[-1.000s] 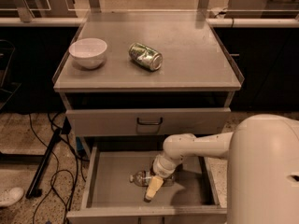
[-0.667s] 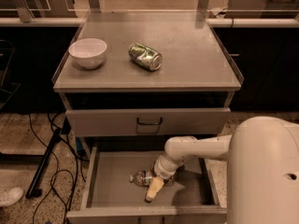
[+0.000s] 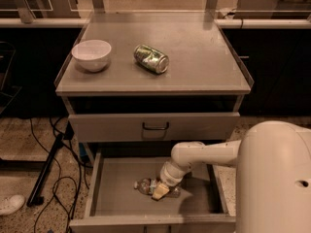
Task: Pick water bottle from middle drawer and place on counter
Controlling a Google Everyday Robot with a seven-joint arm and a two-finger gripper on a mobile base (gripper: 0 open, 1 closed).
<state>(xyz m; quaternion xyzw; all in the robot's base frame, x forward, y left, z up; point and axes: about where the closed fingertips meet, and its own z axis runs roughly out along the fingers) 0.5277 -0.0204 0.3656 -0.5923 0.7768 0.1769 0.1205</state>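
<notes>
The water bottle [image 3: 145, 185] lies on its side on the floor of the open middle drawer [image 3: 116, 188], near its centre, with its cap end pointing left. My gripper [image 3: 160, 191] reaches down into the drawer from the right and sits right over the bottle's right half, hiding that part. The counter [image 3: 199, 47] is the cart's flat grey top above.
On the counter stand a white bowl [image 3: 91, 55] at the left and a dented green-and-silver can [image 3: 151, 58] lying near the middle. The upper drawer front with a dark handle [image 3: 155, 126] is shut. Cables [image 3: 48, 178] and a shoe [image 3: 10, 204] lie on the floor at left.
The gripper has edged slightly further onto the bottle. The bottle has moved slightly.
</notes>
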